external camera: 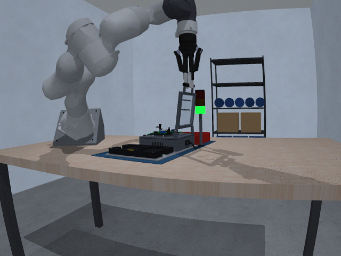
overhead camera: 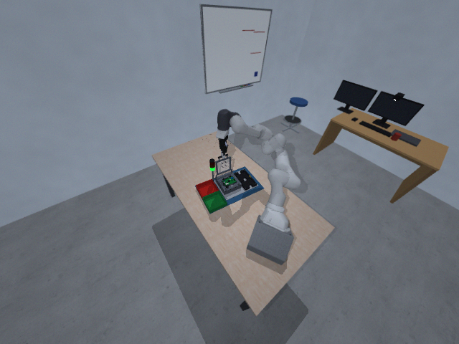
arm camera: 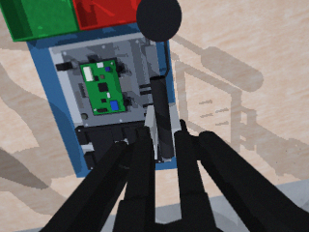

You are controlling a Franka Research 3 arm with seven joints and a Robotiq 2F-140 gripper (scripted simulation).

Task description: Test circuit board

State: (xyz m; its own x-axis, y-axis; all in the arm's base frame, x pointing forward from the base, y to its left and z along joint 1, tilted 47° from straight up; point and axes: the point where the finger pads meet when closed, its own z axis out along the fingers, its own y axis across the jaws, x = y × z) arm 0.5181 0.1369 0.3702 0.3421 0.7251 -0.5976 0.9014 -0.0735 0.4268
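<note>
Green rectangular circuit board (arm camera: 102, 87) lies uncovered in the grey tester (external camera: 162, 141), whose raised lid's dark handle bar (arm camera: 163, 121) is pinched by the black gripper (external camera: 188, 81), fingertip contact partly hidden, at 12 o'clock.

Pale blue-grey walls and a grey floor (overhead camera: 74, 281) are seen; a whiteboard (overhead camera: 235, 48) is hung far off (a blue stool (overhead camera: 297, 102) nearby), a desk (overhead camera: 385, 142) placed right.
</note>
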